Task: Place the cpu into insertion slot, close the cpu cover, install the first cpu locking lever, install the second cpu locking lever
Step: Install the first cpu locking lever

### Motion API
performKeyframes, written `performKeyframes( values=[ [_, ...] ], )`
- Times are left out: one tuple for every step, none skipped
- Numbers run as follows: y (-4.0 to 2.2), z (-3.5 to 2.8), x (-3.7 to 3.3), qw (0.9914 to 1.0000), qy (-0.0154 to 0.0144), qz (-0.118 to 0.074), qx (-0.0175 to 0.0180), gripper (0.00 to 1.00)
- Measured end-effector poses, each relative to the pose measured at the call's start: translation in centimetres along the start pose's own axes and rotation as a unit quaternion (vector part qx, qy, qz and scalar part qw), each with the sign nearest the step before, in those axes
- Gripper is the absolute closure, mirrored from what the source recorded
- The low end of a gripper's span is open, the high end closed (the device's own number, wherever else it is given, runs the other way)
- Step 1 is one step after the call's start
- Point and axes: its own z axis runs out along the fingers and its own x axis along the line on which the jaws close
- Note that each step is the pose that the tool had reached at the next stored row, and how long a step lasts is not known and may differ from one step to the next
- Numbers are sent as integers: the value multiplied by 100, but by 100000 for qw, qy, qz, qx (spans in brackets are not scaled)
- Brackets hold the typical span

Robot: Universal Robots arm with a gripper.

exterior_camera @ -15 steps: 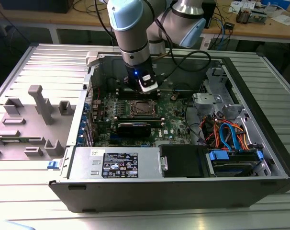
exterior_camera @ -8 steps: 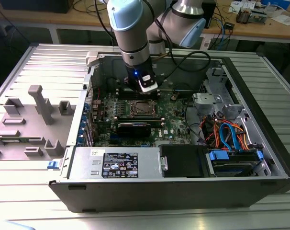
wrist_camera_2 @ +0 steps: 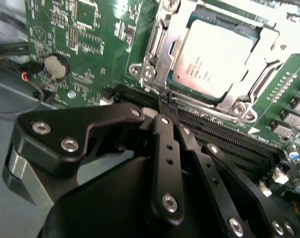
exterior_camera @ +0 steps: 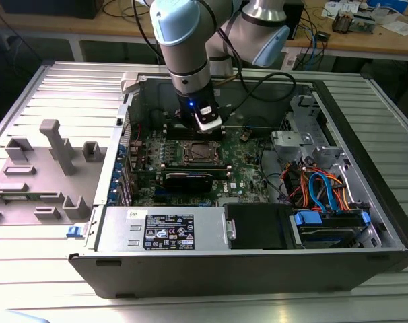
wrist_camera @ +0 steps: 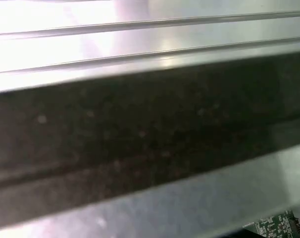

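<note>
The cpu (wrist_camera_2: 214, 57), a silvery-grey square chip, lies flat in the insertion slot (exterior_camera: 200, 153) on the green board. The cpu cover (wrist_camera_2: 162, 49), a silvery frame, lies down around the chip's edges. A thin metal locking lever (wrist_camera_2: 209, 106) runs along the socket's side nearest the fingers. My gripper (wrist_camera_2: 166, 101) is shut, its black fingertips pressed together and touching that lever at the socket's corner. In the exterior view the gripper (exterior_camera: 207, 128) hangs just beyond the socket's far edge, inside the open computer case.
Long black memory slots (wrist_camera_2: 224, 134) run beside the socket, under the fingers. A coin battery (wrist_camera_2: 56, 67) sits on the board. A black card (exterior_camera: 188, 180), a power supply (exterior_camera: 163, 229) and blue cables (exterior_camera: 325, 192) fill the case. A grey fixture (exterior_camera: 56, 145) stands at the exterior view's left.
</note>
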Motion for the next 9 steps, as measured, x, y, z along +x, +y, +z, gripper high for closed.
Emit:
performKeyframes(
  values=[
    [0, 0, 0, 100000, -2, 0, 0, 89],
    [0, 0, 0, 100000, 2, 8, -19, 89],
    [-2, 1, 1, 100000, -1, 21, -40, 89],
    [-3, 1, 1, 100000, 5, 20, -52, 89],
    [-6, 1, -1, 100000, 8, 8, -50, 89],
    [-9, 1, -2, 100000, 1, 13, -39, 89],
    [-10, 0, -2, 100000, 3, 12, -33, 89],
    [-9, -7, -4, 100000, 1, 14, -39, 89],
    [-7, -18, -6, 100000, 3, 9, -40, 89]
  ],
)
